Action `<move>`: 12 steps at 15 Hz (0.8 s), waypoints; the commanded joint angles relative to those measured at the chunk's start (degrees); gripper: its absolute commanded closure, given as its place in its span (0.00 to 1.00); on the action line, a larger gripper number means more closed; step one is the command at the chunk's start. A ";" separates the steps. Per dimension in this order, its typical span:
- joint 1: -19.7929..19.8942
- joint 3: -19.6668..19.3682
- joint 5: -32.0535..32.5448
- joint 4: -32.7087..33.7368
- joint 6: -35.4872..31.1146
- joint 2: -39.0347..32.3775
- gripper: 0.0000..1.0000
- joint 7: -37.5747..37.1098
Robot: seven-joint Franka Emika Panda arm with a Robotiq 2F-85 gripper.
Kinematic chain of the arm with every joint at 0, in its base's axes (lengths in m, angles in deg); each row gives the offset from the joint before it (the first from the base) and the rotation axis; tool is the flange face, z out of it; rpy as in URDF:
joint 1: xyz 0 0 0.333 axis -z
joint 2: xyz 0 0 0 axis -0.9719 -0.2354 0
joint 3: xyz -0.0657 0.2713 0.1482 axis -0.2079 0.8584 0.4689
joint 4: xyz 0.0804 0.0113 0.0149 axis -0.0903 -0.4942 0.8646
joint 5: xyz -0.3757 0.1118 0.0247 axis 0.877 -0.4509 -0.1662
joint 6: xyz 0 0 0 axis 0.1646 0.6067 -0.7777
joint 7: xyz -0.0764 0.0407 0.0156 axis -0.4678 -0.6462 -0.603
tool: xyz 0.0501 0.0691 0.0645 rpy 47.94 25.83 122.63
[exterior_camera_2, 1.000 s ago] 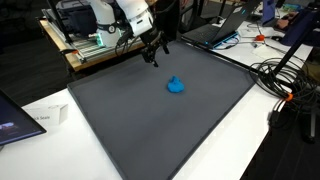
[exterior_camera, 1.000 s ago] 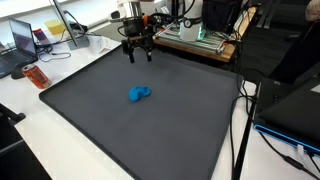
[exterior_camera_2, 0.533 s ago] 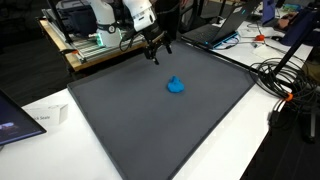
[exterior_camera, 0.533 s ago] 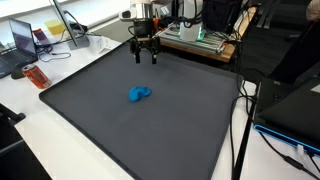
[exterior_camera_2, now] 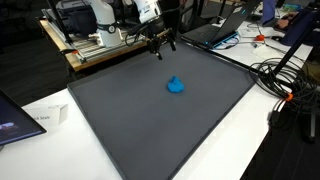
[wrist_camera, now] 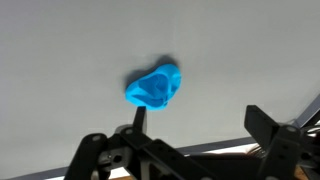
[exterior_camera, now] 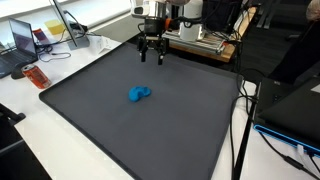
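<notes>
The gripper [exterior_camera: 152,59], jaws spread and empty, is drifting sideways over the dark mat [exterior_camera: 90,125], with the blue lump [exterior_camera: 139,94] lying untouched ahead.

We see a dark grey mat [exterior_camera: 130,135] covering a white table [exterior_camera: 30,120]. One crumpled blue object [exterior_camera: 139,94] lies on the mat, well apart from the gripper [exterior_camera: 152,57].

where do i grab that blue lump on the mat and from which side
Across its narrow middle, coming straight down from above. The blue lump lies low on the mat, longer one way than the other, with no handle, so the open fingers should span its short width.
</notes>
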 commanded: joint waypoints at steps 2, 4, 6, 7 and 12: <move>-1.26 1.65 -3.30 0.69 -5.47 -2.60 0.00 0.79; -1.86 2.01 -2.49 0.82 -7.74 -4.50 0.00 -0.65; -2.95 2.24 -1.82 1.31 -10.19 -7.09 0.00 -2.29; -3.56 2.17 -1.90 1.76 -11.62 -8.44 0.00 -3.06; -8.65 -1.03 -1.99 3.57 -16.58 -13.09 0.00 -9.64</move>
